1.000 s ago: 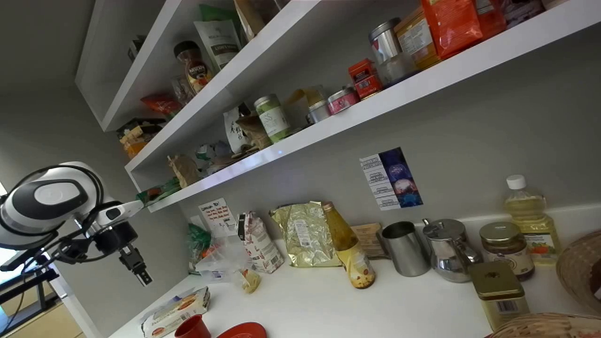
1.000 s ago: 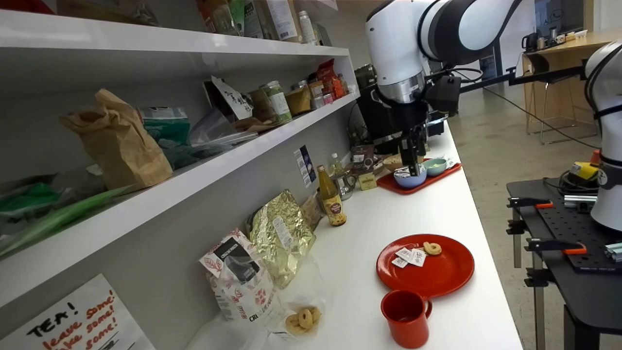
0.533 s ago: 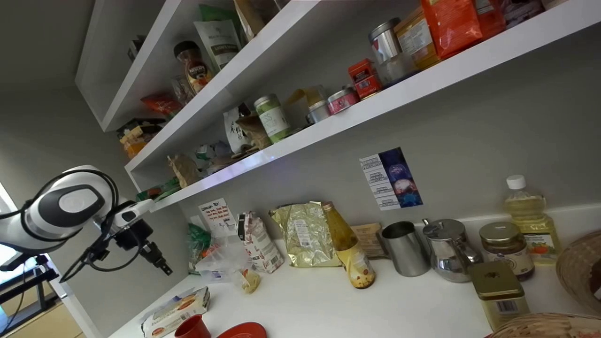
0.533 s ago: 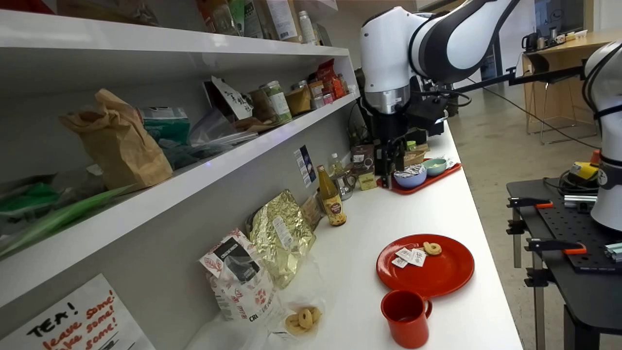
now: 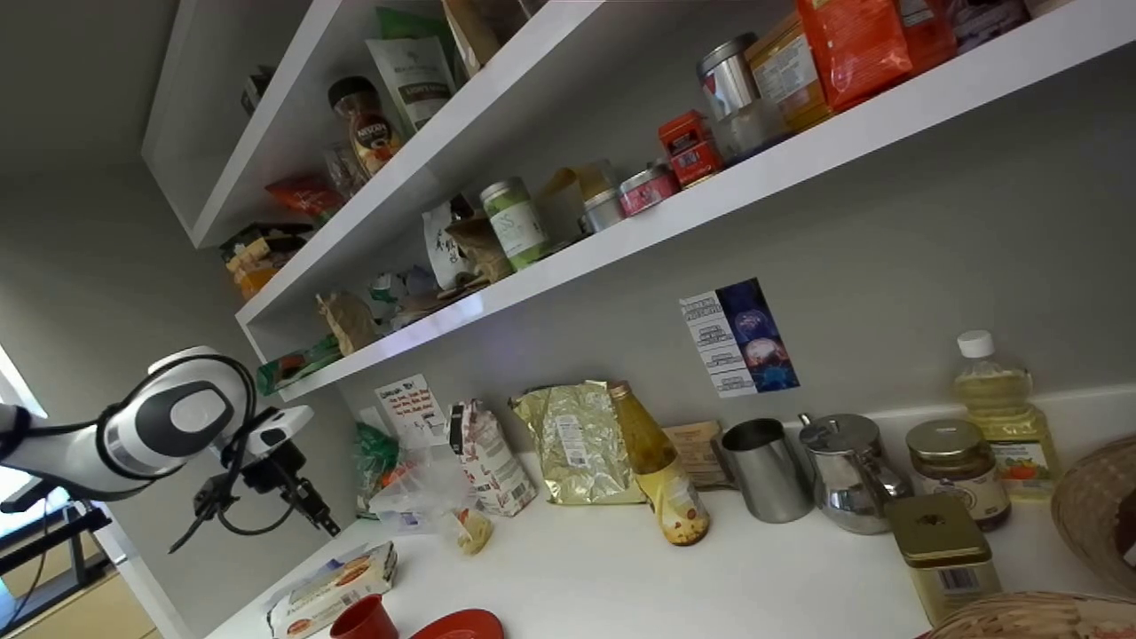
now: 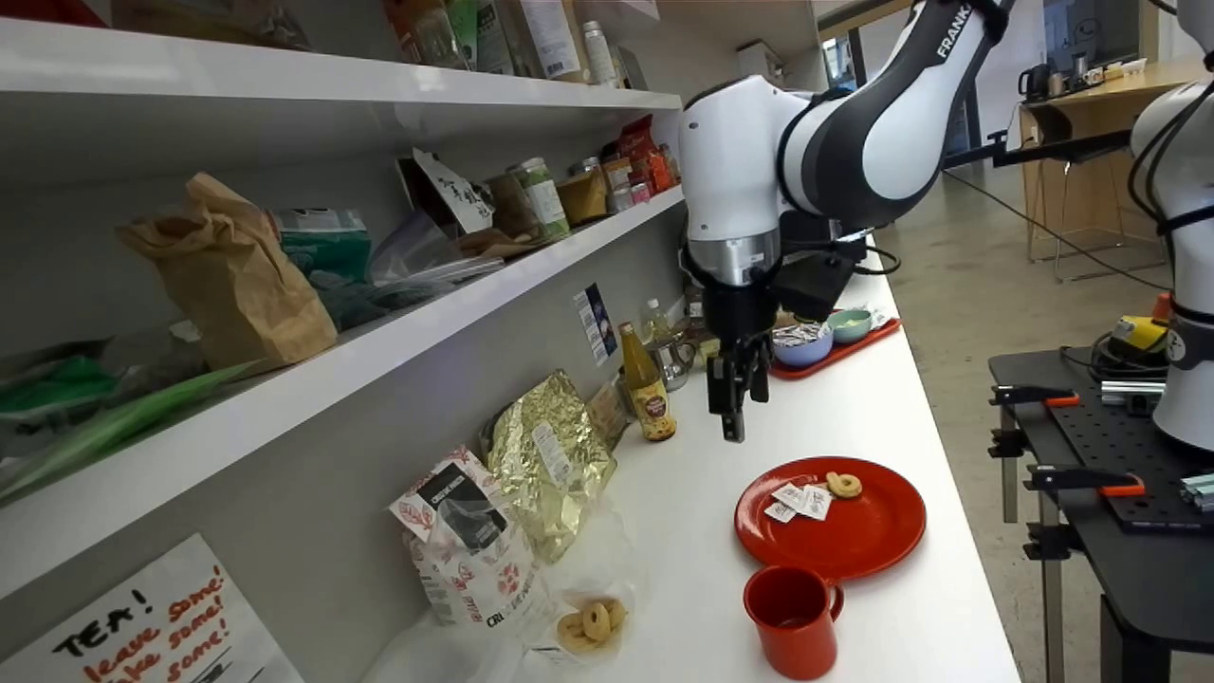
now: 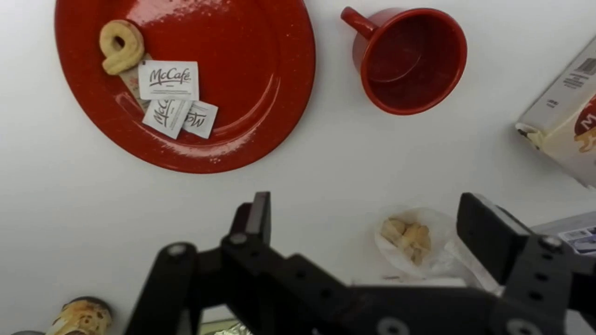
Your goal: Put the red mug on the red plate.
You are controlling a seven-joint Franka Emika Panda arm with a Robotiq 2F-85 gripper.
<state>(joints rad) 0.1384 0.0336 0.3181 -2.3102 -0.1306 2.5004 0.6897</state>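
A white counter (image 7: 335, 158) spans the wrist view. The red plate (image 7: 247, 51) lies upper left; the gripper (image 7: 365, 202) crosses the bottom, jaws wide. The red mug (image 7: 412, 63) stands upright, upper right of centre, further up the frame than the jaws, apart from both. Lower right, a see-through bag (image 7: 437, 228) holds biscuits (image 7: 412, 239). On the plate: white packets (image 7: 168, 80), a ring-shaped biscuit (image 7: 129, 49).

The red mug (image 7: 412, 63) is plain, glossy and small, standing upright on the white surface (image 7: 335, 153) with its mouth facing up and its red inside showing. Its loop handle points toward the red plate (image 7: 244, 58), which is round, shiny and wider, lying flat just beside it, a strip of surface showing between the two.
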